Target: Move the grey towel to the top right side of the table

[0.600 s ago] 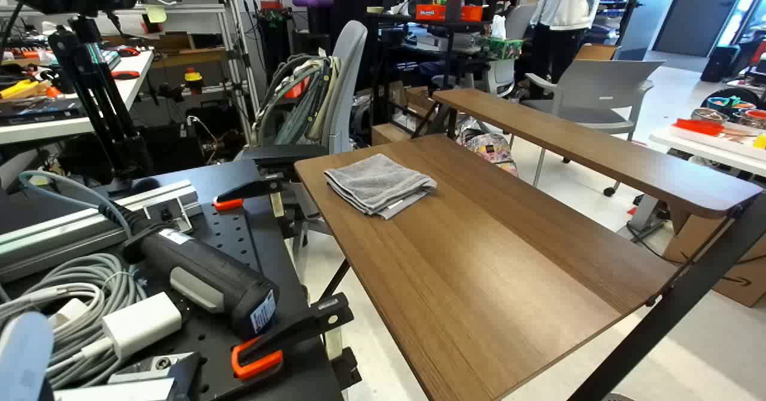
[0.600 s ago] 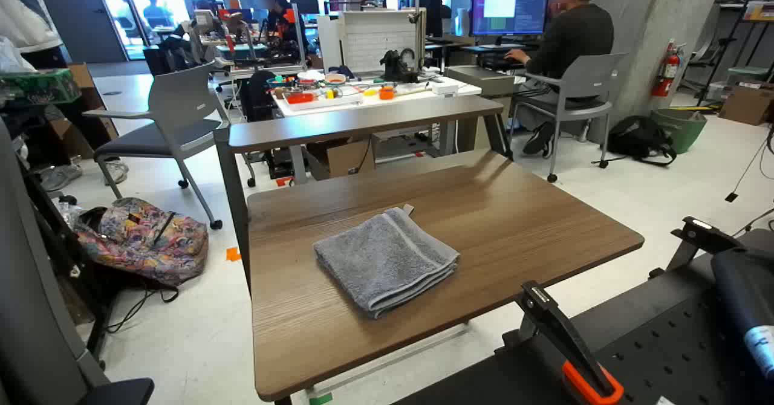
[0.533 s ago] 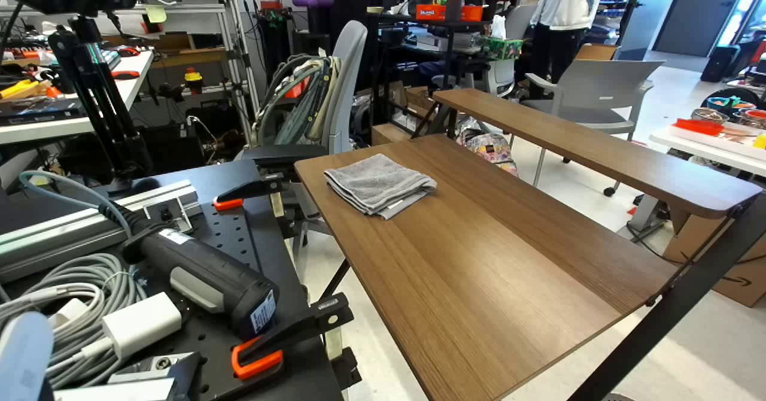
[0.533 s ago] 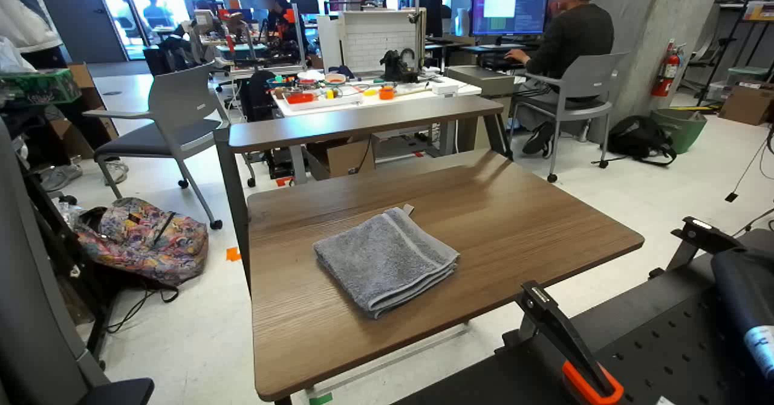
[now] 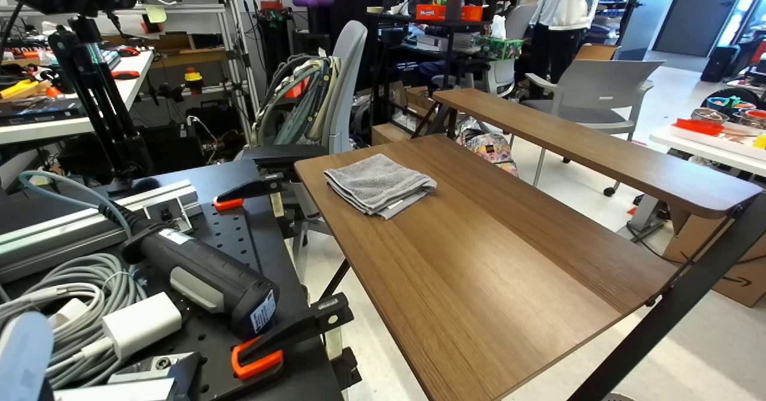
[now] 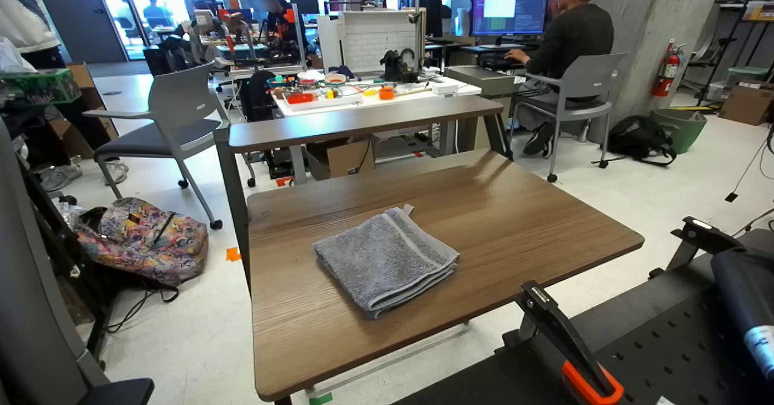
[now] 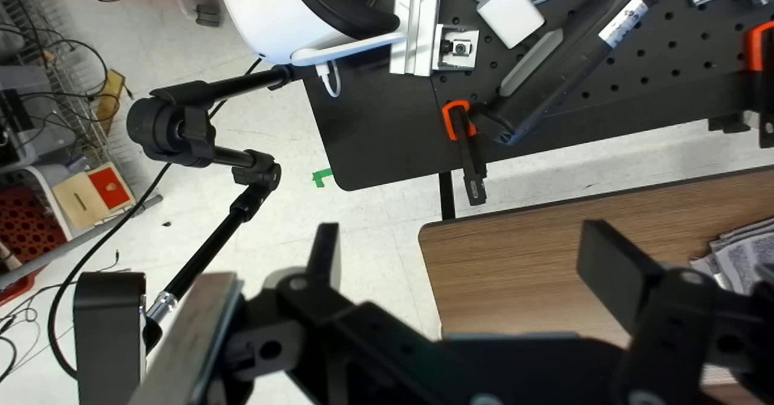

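Note:
The grey towel (image 5: 380,182) lies folded and flat near one end of the brown wood-grain table (image 5: 508,269). In an exterior view the towel (image 6: 384,260) sits left of the middle of the table (image 6: 532,211), with a small tag at its far corner. In the wrist view only part of the towel (image 7: 747,257) shows at the right edge, partly behind the right finger. My gripper (image 7: 462,236) shows only in the wrist view. Its jaws stand wide apart with nothing between them, over a table corner and floor, away from the towel.
A raised wooden shelf (image 5: 592,149) runs along one long side of the table. A black perforated bench (image 5: 239,239) holds a black tool, cables and orange clamps (image 5: 257,359), across a narrow floor gap. A camera tripod (image 5: 96,84) and a grey chair (image 5: 347,84) stand nearby.

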### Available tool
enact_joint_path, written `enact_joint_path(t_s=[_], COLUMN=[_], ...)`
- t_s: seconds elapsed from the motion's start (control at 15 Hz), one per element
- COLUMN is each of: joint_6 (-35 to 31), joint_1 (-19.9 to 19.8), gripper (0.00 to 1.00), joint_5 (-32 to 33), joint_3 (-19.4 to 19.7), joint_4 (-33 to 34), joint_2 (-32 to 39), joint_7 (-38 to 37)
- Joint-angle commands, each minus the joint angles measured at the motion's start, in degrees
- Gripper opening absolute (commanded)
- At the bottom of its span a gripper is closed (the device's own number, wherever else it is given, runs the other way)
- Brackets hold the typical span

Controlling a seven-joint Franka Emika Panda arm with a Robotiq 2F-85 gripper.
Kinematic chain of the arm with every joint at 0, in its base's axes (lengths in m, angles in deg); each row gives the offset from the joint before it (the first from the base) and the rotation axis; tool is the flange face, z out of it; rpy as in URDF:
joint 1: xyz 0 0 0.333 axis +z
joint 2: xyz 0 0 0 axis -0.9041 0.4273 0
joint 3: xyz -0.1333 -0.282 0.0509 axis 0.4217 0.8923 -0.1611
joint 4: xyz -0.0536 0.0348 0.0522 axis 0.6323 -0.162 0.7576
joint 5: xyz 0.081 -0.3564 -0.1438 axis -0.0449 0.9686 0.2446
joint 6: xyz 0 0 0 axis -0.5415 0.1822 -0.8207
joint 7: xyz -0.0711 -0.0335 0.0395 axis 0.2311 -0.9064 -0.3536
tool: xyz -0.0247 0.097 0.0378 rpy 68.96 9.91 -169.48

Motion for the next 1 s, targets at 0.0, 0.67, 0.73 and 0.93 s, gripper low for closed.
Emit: enact_joint_path(t_s=[0.0,0.67,0.73,0.93], joint_6=[0.25,0.25,0.7,-1.95], joint_1=[0.67,0.67,1.07,3.36], gripper=[1.0,1.0,1.0,1.0], joint_5=[0.42,0.42,-0.02,-3.73], joint_3=[0.56,0.56,0.27,-2.0], joint_4=[0.13,0.13,0.5,0.82], joint_2=[0.02,0.02,0.76,4.13], joint_7=[-0.42,-0.42,-0.53,-5.32])
